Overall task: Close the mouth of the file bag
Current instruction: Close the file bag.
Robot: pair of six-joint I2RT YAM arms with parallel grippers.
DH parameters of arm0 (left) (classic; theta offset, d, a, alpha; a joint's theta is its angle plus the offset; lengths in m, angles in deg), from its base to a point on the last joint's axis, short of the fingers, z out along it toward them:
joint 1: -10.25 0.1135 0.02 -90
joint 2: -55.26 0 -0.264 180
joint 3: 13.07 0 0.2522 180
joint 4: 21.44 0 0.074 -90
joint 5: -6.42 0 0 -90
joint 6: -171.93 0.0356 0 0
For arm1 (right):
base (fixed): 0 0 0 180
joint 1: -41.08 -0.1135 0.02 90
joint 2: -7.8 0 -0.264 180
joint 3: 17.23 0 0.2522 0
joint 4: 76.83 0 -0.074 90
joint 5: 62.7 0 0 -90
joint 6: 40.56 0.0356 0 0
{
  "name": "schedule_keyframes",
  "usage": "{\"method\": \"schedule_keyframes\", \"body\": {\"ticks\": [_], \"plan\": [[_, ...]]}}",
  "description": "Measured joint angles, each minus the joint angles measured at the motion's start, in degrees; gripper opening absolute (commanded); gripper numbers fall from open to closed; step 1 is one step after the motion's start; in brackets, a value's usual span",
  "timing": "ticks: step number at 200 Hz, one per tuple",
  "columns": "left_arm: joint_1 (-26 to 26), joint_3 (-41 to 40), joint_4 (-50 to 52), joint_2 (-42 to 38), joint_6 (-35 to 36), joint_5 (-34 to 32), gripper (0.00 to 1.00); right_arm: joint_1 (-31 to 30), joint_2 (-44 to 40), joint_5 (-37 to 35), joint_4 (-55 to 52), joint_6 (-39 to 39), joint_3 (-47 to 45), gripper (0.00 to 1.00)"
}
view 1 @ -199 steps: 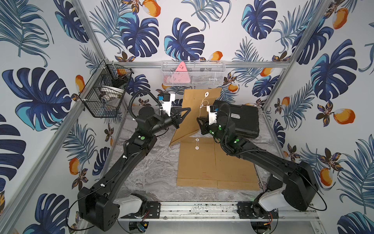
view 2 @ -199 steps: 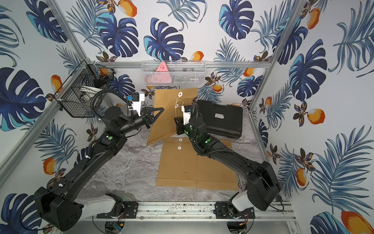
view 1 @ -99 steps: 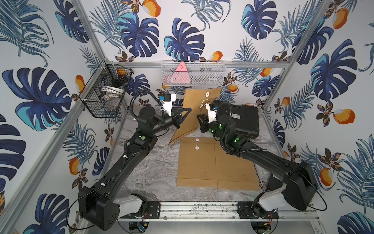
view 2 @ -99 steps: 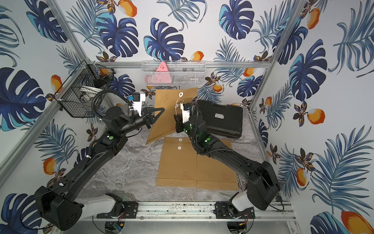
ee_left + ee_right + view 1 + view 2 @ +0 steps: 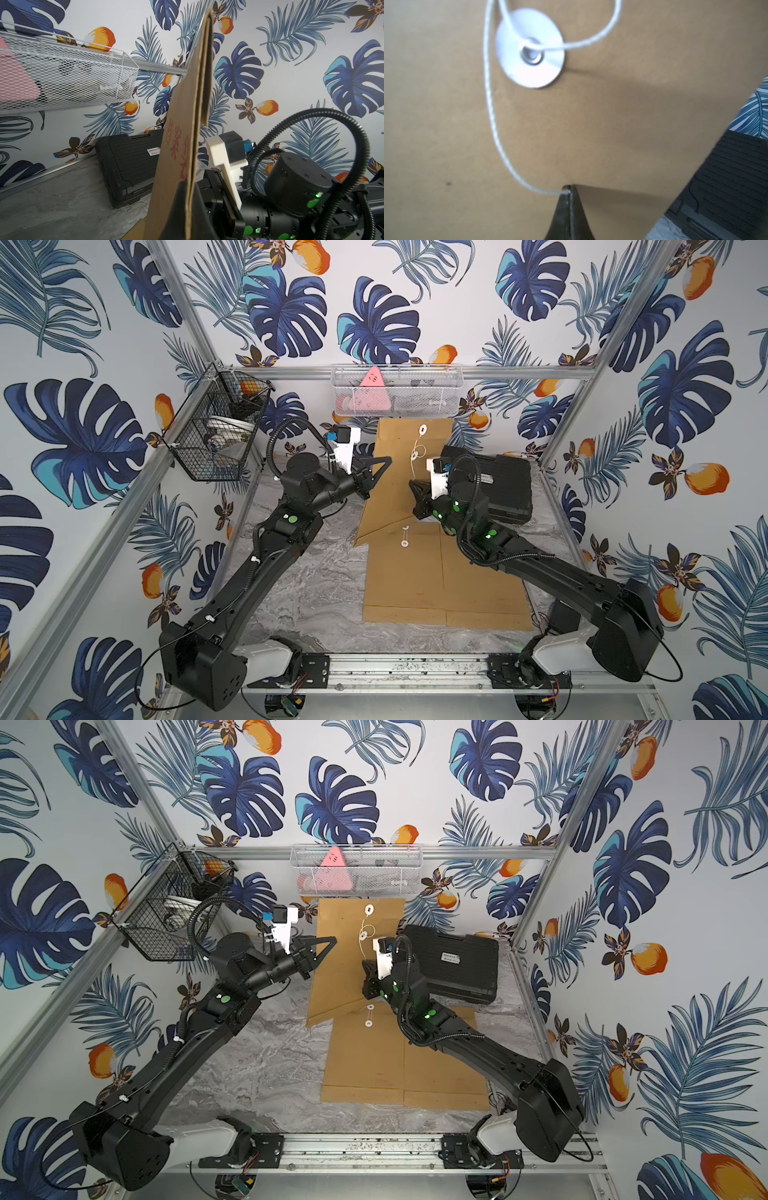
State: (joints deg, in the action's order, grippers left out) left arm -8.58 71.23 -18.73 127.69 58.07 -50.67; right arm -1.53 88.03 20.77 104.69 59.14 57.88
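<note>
A brown paper file bag [image 5: 395, 489] [image 5: 338, 969] stands tilted on its edge at the back of the table. My left gripper [image 5: 388, 459] [image 5: 189, 187] is shut on the bag's side edge [image 5: 187, 128]. Two white discs sit on the bag's face, an upper one [image 5: 423, 430] and a lower one [image 5: 414, 455] [image 5: 529, 47]. A white string [image 5: 412, 468] [image 5: 490, 116] loops from the lower disc down to my right gripper [image 5: 411, 484] [image 5: 569, 190], which is shut on the string's end close against the bag's face.
A second brown file bag [image 5: 440, 585] lies flat on the grey table. A black plastic case [image 5: 498, 485] sits behind my right arm. A black wire basket [image 5: 216, 435] hangs on the left wall, and a white mesh basket [image 5: 399, 391] holding a pink triangle hangs on the back wall.
The right gripper's jaws have closed onto the string in front of the bag. The left gripper has kept its hold on the bag's edge.
</note>
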Motion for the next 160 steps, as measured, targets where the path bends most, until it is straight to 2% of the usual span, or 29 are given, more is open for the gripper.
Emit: {"method": "schedule_keyframes", "body": {"ticks": [86,160], "plan": [[1.42,0.02,1.25,1.55,-0.02,-0.96,0.00,-10.62,-5.07,-1.73,-6.73,-0.28,-3.58,0.00],[2.01,-0.13,0.50,1.88,-0.68,0.37,0.00,-16.74,-1.55,-2.29,-9.57,-1.14,-1.99,0.00]]}}
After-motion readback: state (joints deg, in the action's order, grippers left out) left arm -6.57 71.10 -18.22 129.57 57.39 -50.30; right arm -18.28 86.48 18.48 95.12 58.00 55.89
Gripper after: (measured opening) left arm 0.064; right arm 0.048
